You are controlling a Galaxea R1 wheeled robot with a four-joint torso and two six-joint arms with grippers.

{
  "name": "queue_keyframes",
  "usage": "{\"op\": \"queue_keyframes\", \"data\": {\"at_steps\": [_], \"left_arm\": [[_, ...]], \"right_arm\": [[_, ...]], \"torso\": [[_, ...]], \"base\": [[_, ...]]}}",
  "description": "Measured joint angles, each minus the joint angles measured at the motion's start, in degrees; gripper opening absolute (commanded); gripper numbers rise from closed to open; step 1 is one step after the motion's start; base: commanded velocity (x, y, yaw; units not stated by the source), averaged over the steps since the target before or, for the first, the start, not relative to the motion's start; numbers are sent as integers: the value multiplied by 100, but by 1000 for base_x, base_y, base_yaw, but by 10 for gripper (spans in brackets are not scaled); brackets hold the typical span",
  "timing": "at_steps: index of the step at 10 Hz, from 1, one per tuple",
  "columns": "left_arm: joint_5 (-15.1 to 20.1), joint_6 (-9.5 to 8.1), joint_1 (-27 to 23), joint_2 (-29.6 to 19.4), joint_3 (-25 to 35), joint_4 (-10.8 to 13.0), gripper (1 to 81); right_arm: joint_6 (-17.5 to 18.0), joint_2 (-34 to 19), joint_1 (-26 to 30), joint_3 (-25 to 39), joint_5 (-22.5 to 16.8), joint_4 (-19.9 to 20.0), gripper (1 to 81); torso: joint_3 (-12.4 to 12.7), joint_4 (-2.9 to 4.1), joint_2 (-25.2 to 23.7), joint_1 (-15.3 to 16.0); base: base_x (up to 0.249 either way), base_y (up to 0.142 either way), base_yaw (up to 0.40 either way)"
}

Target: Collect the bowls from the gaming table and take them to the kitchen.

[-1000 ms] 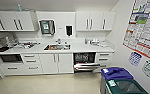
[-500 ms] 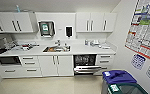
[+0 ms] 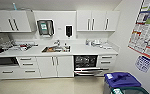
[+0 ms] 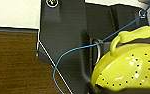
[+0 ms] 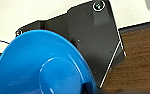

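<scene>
Facing the kitchen (image 3: 53, 50), sink (image 3: 56, 49) ahead for drop-off | blue bowl (image 5: 41, 67) carried at right wrist, grip not discernible | yellow-green perforated bowl (image 4: 128, 67) at left wrist, grip likewise unclear.

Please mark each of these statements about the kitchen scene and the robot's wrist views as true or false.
1. The sink is set into the countertop below the wall dispensers. True.
2. The dishwasher stands left of the sink. False: it is under the countertop to the sink's right.
3. The left wrist view shows a yellow-green bowl with small holes and a handle. True.
4. The right wrist view shows an orange bowl. False: the blue bowl is there.
5. A bin with a blue lid stands by the right wall. True.
6. The upper cabinets are dark wood. False: they are white.
</scene>
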Motion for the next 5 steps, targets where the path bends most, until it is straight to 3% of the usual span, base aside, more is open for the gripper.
{"op": "queue_keyframes", "data": {"at_steps": [5], "left_arm": [[-33,0,-59,-9,4,0,10]], "right_arm": [[2,6,49,-24,22,0,10]], "torso": [[0,0,0,0]], "base": [[145,0,0]]}}
